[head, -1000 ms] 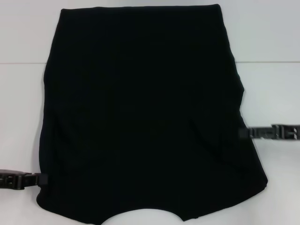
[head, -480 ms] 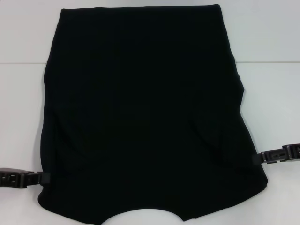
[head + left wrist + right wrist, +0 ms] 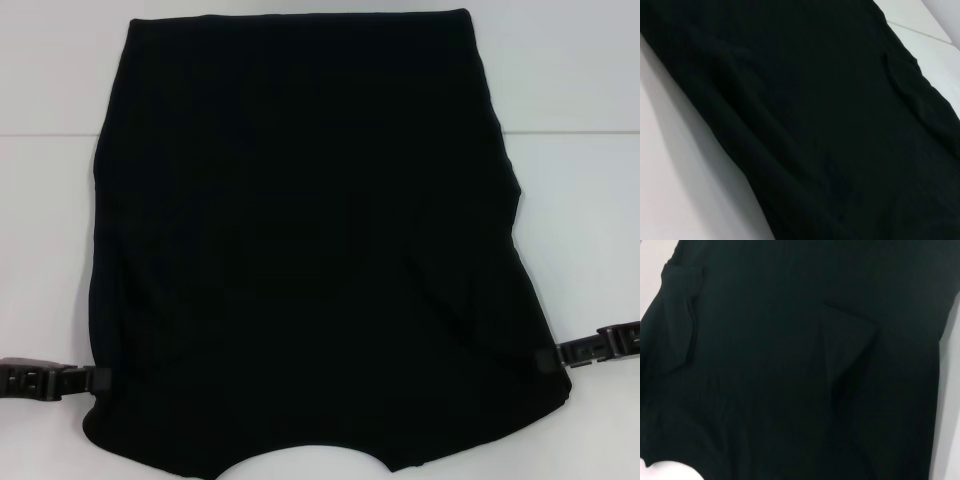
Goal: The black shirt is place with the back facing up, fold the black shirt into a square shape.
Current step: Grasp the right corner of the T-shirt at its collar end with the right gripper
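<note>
The black shirt (image 3: 300,230) lies flat on the white table, plain side up, sleeves tucked in, and no lettering shows. It narrows toward the far hem and its curved neckline lies at the near edge. My left gripper (image 3: 88,380) sits low at the shirt's near left edge, its tip touching the cloth. My right gripper (image 3: 545,356) reaches in from the right and meets the near right edge. The left wrist view is filled by the shirt (image 3: 830,110). In the right wrist view the shirt (image 3: 790,365) shows a folded flap.
The white table (image 3: 580,200) surrounds the shirt, with a seam line (image 3: 570,133) crossing it toward the far side. Bare table shows on both sides of the shirt.
My right gripper has slid along the shirt's right edge toward the near side. My left gripper has stayed almost in place. The shirt has not shifted.
</note>
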You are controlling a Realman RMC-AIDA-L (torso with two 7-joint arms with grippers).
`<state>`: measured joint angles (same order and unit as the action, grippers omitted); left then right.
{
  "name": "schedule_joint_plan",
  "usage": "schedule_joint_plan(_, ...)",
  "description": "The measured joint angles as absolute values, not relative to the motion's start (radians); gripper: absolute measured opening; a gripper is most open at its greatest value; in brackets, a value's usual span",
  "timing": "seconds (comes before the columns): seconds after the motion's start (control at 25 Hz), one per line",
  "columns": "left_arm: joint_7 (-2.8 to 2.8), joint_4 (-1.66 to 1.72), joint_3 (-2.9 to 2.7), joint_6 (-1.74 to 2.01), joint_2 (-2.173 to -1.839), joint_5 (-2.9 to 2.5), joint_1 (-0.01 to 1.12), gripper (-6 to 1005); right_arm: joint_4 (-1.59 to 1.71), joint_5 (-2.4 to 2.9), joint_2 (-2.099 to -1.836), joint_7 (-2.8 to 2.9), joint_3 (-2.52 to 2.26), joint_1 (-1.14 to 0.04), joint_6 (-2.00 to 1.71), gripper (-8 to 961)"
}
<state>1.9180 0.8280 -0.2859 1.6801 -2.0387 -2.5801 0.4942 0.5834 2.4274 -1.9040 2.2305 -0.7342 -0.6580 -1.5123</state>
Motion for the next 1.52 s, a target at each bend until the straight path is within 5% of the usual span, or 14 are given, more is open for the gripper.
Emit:
schedule_joint_plan(1.28,1.913,0.828,-0.282,1.677,-2.037,-2.580,0.492,62,0.585,2.466,-1.946,2.254,-0.758,-0.696,-1.541,759)
schedule_joint_plan(1.52,1.913,0.828,-0.282,1.676,-2.037,-2.580,0.493,62,0.593,2.469,-1.952,2.241,-0.759,-0.696,-1.526,641)
